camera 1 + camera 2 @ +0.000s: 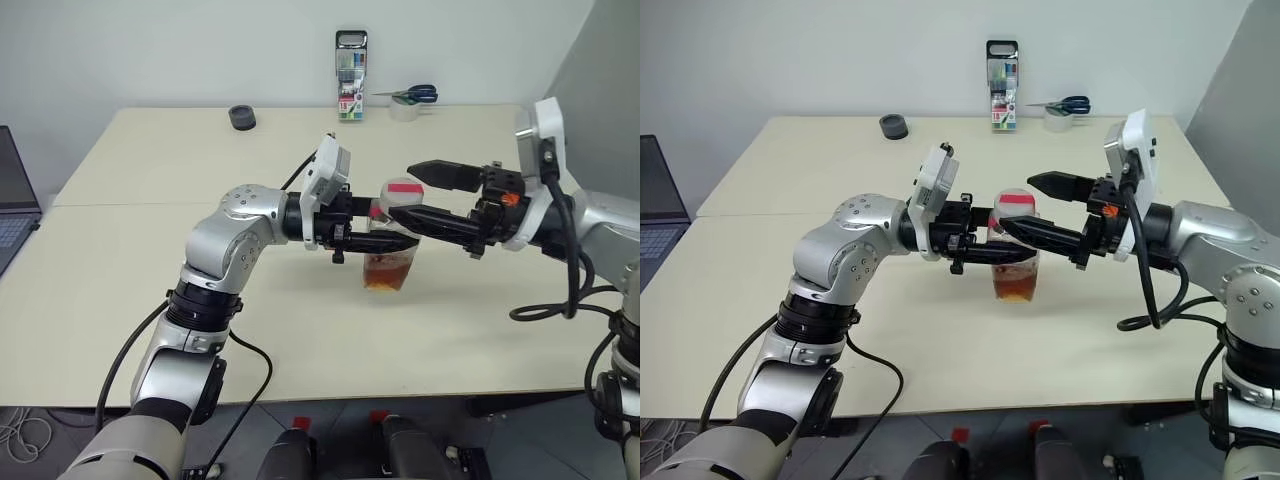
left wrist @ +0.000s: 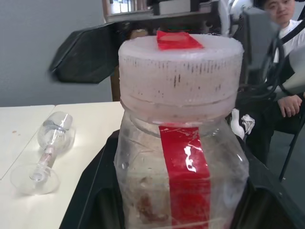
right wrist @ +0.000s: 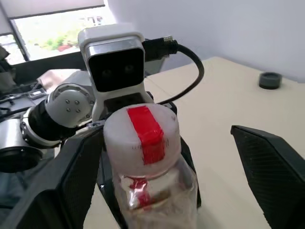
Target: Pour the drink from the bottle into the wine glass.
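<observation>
The clear bottle stands upright over the middle of the table, with reddish-brown drink in its lower part. Its white cap carries a red tape strip. My left gripper reaches in from the left and is shut on the bottle's body just under the neck. My right gripper comes from the right at cap height. It is open, with one finger on each side of the cap and apart from it. The wine glass lies on its side on the table.
A marker pack, scissors on a tape roll and a small black round object sit along the table's far edge. A laptop is at the far left. A seated person is beyond the table.
</observation>
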Robot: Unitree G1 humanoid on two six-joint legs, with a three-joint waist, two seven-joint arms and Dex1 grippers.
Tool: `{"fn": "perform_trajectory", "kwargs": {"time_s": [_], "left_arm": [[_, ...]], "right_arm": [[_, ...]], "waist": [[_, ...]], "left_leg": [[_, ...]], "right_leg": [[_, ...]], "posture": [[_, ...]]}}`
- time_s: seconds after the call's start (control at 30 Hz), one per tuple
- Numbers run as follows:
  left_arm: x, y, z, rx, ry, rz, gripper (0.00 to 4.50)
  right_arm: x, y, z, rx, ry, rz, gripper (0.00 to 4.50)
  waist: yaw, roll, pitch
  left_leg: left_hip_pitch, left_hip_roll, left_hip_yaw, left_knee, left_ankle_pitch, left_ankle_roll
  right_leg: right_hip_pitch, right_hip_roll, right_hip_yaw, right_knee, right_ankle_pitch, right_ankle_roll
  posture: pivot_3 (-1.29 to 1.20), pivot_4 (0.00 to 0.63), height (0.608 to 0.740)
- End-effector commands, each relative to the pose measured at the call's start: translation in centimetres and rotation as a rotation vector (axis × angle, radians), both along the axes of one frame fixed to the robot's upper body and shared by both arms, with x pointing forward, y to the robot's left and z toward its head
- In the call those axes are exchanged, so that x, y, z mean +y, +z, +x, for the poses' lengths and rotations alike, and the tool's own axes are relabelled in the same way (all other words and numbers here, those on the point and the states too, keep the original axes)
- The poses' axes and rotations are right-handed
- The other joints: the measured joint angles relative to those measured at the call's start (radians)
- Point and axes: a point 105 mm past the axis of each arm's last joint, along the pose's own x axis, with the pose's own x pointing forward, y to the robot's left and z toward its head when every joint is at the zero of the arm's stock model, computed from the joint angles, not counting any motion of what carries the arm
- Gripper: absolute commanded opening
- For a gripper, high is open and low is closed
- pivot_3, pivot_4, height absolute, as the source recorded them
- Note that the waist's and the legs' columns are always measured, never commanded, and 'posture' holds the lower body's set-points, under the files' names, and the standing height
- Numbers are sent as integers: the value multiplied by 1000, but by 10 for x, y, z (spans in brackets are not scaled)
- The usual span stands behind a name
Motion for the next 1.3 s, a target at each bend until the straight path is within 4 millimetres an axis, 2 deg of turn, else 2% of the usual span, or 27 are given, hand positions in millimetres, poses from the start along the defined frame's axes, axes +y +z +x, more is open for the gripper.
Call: {"fn": "perform_trajectory", "kwargs": {"time_s": [0.03,0.23,0.3,0.43,0.67,0.77,0.97,1.13,1.3], "left_arm": [[0,14,2,-65,11,-37,2113],[-5,14,4,-73,7,-52,2113],[-6,15,4,-78,3,-54,2113],[-7,15,4,-84,0,-55,2113],[-7,15,4,-81,4,-55,2113],[-5,13,4,-80,6,-52,2113],[-5,11,4,-81,12,-51,2113],[-5,11,3,-84,7,-50,2113],[-5,15,0,-87,-24,-48,2113]], "right_arm": [[3,14,-8,-83,-71,35,4433],[16,20,-4,-144,-190,78,4433],[21,16,-5,-135,-194,79,4433],[23,7,-7,-110,-195,74,4433],[22,4,-5,-87,-199,92,4433],[21,8,-5,-89,-198,120,3812],[22,13,-5,-93,-192,140,1895],[24,12,-6,-98,-180,133,1897],[25,10,-13,-80,-2,47,1897]], "waist": [[-2,0,0],[0,0,0],[1,0,0],[2,0,0],[2,0,0],[2,0,0],[2,0,0],[2,0,0],[2,0,0]], "left_leg": [[0,0,0,0,0,0],[0,-1,0,1,0,0],[0,-1,0,1,0,-1],[-1,-1,-1,1,1,-1],[0,-1,0,0,0,0],[0,-1,0,1,0,0],[0,-1,0,1,0,0],[0,-1,0,0,0,0],[0,-1,0,1,0,0]], "right_leg": [[0,0,0,0,0,0],[0,0,0,1,0,0],[0,0,0,1,0,0],[0,0,0,0,0,0],[0,1,0,0,0,0],[0,1,0,0,0,0],[0,1,0,0,0,0],[0,2,0,0,0,0],[0,2,-1,0,0,0]], "posture": [[0,150,740],[0,150,740],[0,150,740],[0,150,740],[0,150,740],[0,150,740],[0,150,740],[0,150,740],[0,150,740]]}}
